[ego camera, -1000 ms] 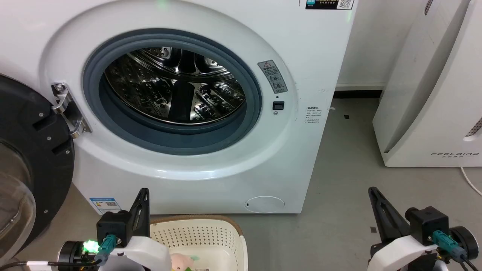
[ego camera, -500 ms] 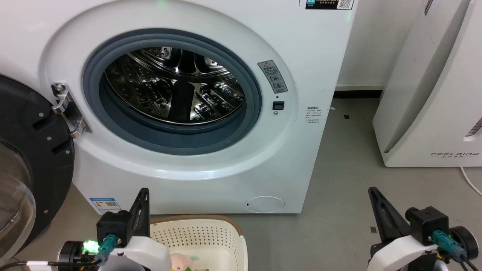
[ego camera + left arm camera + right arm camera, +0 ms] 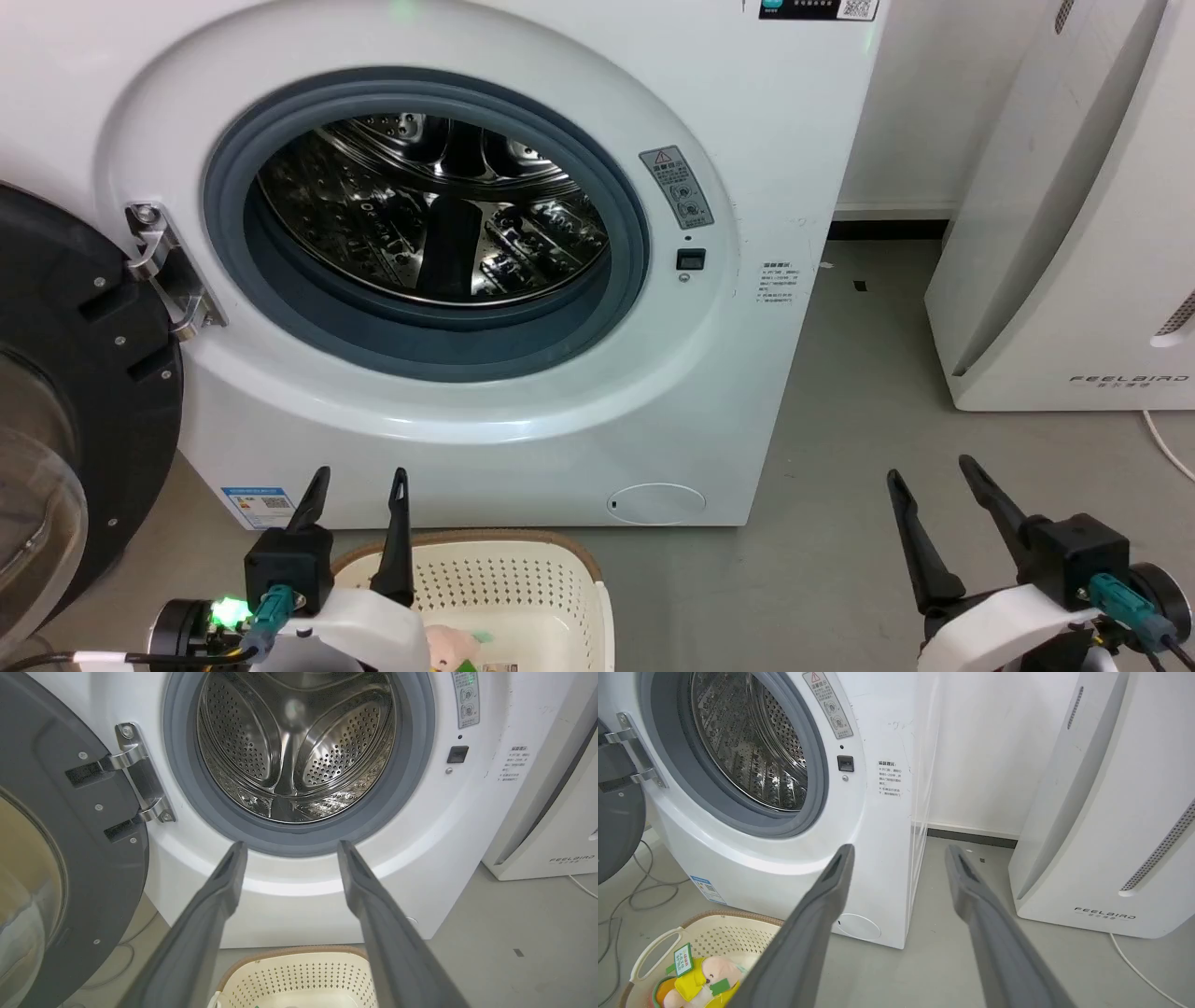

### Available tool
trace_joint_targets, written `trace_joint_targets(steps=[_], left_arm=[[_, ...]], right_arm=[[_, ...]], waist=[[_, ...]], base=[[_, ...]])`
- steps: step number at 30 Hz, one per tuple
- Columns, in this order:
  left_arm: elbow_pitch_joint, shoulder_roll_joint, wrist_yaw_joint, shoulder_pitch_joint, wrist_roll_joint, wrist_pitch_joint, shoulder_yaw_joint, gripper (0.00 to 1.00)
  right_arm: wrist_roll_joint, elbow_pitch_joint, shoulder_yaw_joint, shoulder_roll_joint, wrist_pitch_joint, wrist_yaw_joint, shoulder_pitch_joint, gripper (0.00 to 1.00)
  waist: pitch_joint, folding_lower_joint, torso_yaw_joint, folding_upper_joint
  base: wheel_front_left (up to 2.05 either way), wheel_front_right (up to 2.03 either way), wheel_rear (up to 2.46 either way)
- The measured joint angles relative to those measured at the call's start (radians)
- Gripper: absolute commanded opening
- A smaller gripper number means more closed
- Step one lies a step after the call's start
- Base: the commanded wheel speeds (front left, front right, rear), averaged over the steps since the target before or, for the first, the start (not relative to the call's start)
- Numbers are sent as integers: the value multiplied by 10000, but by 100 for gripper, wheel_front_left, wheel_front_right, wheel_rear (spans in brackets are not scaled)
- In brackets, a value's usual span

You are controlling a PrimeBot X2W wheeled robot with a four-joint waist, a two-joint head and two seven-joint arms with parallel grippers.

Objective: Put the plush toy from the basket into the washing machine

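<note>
The plush toy point(image 3: 698, 982), pink-headed in yellow with a green tag, lies in the cream basket point(image 3: 714, 935) on the floor before the washing machine point(image 3: 709, 373); a bit of the toy point(image 3: 455, 644) peeks past my left arm. The machine's steel drum point(image 3: 429, 210) stands bare behind the grey ring, its black-framed door point(image 3: 75, 392) swung out to the left. My left gripper point(image 3: 357, 485) is open above the basket point(image 3: 523, 579), fingers toward the machine. My right gripper point(image 3: 934, 476) is open over the floor to the right, holding nothing.
A white FEELBIRD appliance point(image 3: 1074, 215) stands right of the machine, with a strip of grey floor point(image 3: 840, 392) between them. A white cable point(image 3: 1167, 448) runs on the floor at the far right. Loose cables point(image 3: 630, 896) lie left of the basket.
Both grippers have opened: each showed a single shut finger pair before, and now both stand spread. The camera has shifted very slightly.
</note>
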Motion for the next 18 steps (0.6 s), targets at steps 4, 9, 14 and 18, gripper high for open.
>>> trace_joint_targets(steps=[4,9,14,18], left_arm=[[176,0,8,-10,0,-159,-44,100],[476,6,8,-190,0,-251,-98,100],[1057,52,0,-436,4,-349,-234,100],[1722,113,-23,-731,21,-430,-391,100]], right_arm=[[351,-27,-42,0,-159,0,0,100],[508,-40,-38,0,-253,0,-3,100],[606,-63,-31,0,-349,0,-10,100],[723,-81,-36,0,-439,0,-36,100]], waist=[[80,0,-6,0],[199,0,-15,0],[380,0,-40,0],[573,0,-86,0]], base=[[0,0,0],[0,0,0],[0,0,0],[0,0,0]])
